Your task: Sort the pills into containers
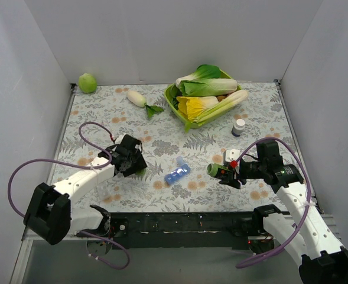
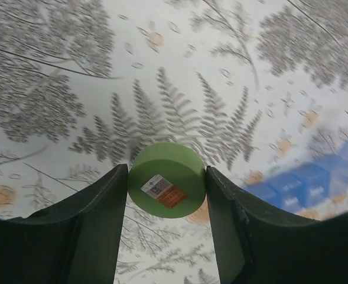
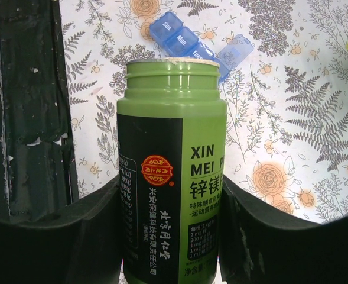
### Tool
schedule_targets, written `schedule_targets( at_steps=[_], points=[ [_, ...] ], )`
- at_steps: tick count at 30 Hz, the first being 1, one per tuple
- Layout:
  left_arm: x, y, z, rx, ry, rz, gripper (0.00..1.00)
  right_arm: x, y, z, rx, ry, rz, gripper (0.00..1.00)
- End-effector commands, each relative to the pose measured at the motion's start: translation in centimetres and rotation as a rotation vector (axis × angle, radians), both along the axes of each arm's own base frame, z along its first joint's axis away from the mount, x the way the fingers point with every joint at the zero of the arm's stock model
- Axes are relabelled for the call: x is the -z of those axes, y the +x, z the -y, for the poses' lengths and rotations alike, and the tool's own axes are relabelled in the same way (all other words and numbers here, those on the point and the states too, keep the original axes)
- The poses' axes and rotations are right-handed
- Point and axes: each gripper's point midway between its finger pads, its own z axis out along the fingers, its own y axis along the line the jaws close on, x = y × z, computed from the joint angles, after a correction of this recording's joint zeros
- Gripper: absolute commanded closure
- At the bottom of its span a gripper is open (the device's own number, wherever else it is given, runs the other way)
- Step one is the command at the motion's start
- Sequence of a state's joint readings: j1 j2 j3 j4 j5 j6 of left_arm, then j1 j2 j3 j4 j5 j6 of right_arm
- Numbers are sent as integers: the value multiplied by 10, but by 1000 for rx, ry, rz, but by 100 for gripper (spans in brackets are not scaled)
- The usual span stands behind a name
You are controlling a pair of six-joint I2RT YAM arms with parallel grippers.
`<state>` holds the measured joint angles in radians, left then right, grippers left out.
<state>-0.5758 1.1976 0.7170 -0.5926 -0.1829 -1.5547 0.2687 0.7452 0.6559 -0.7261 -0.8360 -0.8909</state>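
Bottom left, the left gripper (image 1: 138, 167) sits low, pinching a green cap (image 2: 168, 177). Bottom right, the right gripper (image 1: 225, 173) clamps an uncapped green bottle (image 3: 171, 136) sideways, mouth toward the blue pill box (image 1: 177, 173) mid-frame, apart from it; open tablecloth (image 1: 103, 112) lies beyond.

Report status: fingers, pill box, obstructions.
Left fingers shut on green cap. Right fingers shut on uncapped green bottle. Blue pill box lies between them, unobstructed.

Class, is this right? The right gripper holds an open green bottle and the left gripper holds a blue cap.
No. The cap in the left gripper is green, not blue, as the left wrist view shows. The right gripper does hold the open green bottle.
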Motion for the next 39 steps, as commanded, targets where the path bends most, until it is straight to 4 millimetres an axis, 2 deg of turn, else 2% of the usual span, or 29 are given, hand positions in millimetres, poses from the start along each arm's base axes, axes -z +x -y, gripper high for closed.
schedule_targets(
  at_steps=[1,4,5,6,8,9,12,15,18,21,22,23,25,26,27,28,29,30,31,32,34,36,37,38,39],
  points=[
    [16,20,-37,-82,101,-3,92,-13,6,-6,-21,36,43,91],
    [28,26,-45,-122,112,-39,87,-19,8,-7,-39,31,44,91],
    [28,28,-47,-134,111,-41,81,-26,8,-7,-46,29,50,91],
    [29,28,-48,-139,111,-40,65,-26,10,-7,-53,26,50,91],
    [25,30,-47,-149,91,-27,57,-34,12,-8,-59,29,58,91],
    [23,30,-48,-153,86,-18,45,-37,12,-9,-65,32,63,91],
    [17,29,-51,-167,76,-6,30,-46,13,-13,-70,62,68,91],
    [10,27,-50,-165,54,2,22,-52,13,-17,-74,98,73,91],
    [-11,27,-43,-127,11,38,14,-61,12,-20,-56,139,55,91],
    [-39,24,-27,-5,-63,103,7,-77,14,-25,-34,201,58,91],
    [-50,23,-19,50,-96,133,6,-86,18,-28,-31,228,87,91],
    [-69,18,-5,127,-175,184,5,-95,17,-29,-5,263,65,91],
    [-89,12,4,217,-224,262,4,-110,23,-30,46,312,79,91],
    [-112,7,12,266,-283,340,2,-143,38,-28,139,390,163,92],
    [-119,4,13,277,-300,370,2,-162,48,-24,211,442,204,92],
    [-121,1,13,282,-313,383,2,-190,58,-18,275,509,298,93],
    [-128,-2,14,292,-329,411,2,-247,74,0,405,623,491,93],
    [-136,-8,14,302,-350,442,2,-280,77,7,451,694,547,95],
    [-138,-12,14,304,-362,448,2,-304,83,16,508,728,579,96],
    [-135,-15,14,309,-366,445,2,-348,90,24,564,788,610,97],
    [-138,-22,14,321,-381,458,2,-368,91,23,564,869,525,98],
    [-136,-25,12,326,-374,450,2,-371,81,8,469,910,440,99],
    [-137,-27,11,328,-372,455,2,-361,73,-3,422,937,301,99],
    [-137,-28,10,329,-367,452,2,-349,57,-18,321,914,212,99],
    [-138,-28,10,331,-365,455,2,-330,51,-26,287,908,121,99]
  ],
)
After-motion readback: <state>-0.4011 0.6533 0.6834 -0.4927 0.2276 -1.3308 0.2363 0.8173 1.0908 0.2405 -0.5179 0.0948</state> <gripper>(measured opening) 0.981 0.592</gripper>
